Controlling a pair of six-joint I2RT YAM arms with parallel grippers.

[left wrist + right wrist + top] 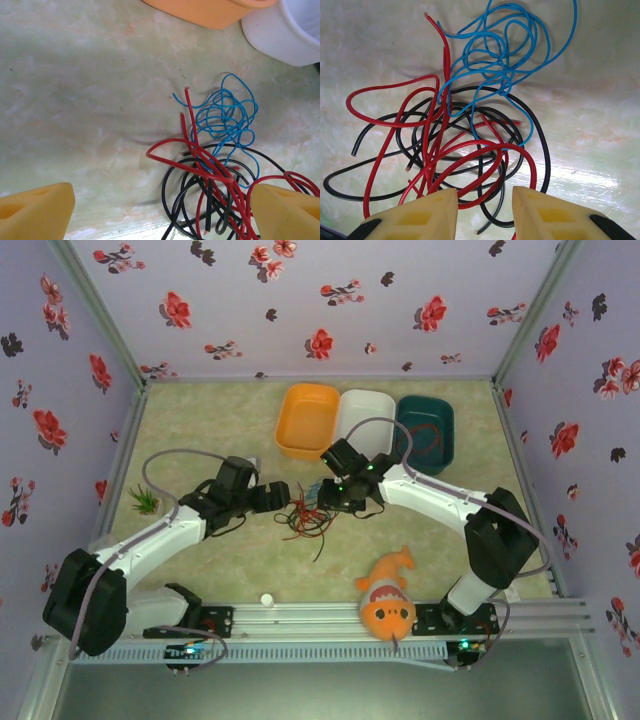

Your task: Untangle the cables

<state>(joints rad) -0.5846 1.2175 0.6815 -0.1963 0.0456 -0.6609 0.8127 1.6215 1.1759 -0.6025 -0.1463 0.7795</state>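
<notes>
Step in hand: next grasp on the tangle; one red strand already lies separated in the dark green bin.
The cables [305, 515] lie mid-frame between both grippers, a rounded heap with no clear long axis; one red end points upper left in the right wrist view. The left gripper [160, 215] is wide open and empty. The right gripper [485, 205] is part-open over red loops. Next move probably calls for pinching one strand only.

The cables [305, 515] lie in one messy heap on the bench [200, 570]. They are all thin and bendy. The blue one [500, 55] curls in small loops at one side of the heap. The red wires [434, 127] and the black wires [538, 127] cross over and under each other in wide rings. A few loose ends poke out.
</notes>
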